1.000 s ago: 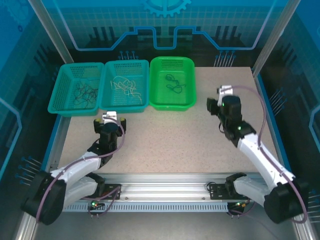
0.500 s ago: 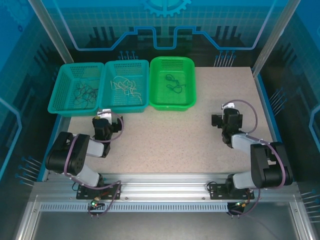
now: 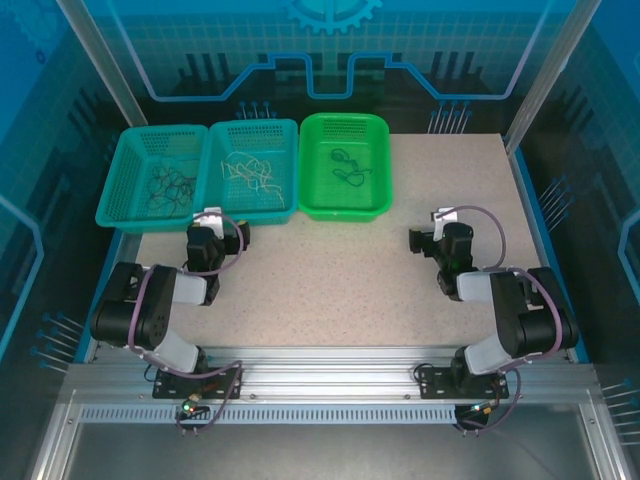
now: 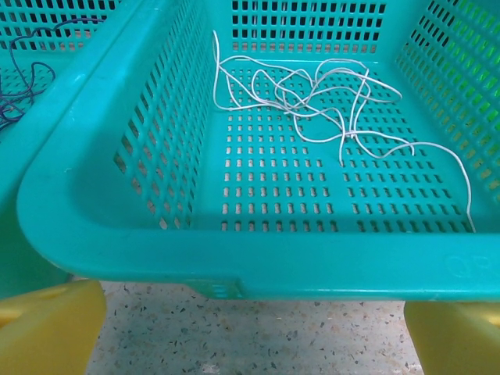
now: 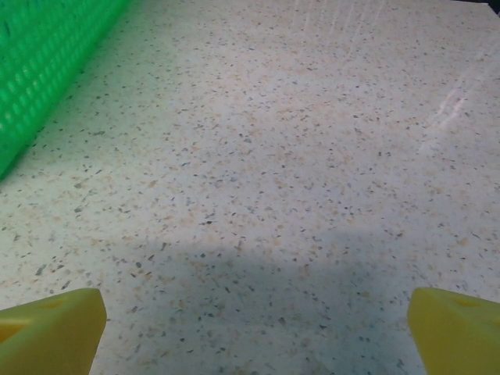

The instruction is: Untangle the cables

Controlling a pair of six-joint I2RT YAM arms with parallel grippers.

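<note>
- A robotics lab cell is suggested by the blue panels (image 3: 330,60) (printed with gear and circuit lines) enclosing the speckled table (image 3: 330,270).
- Aluminium rails (image 3: 330,365) are seen along its near edge.

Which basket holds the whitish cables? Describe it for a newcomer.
Three plastic mesh baskets line the far edge of the speckled beige table. Take the middle one, a teal basket. Only it holds loose whitish cables; its teal left neighbour and bright green right neighbour hold dark cables.
</note>
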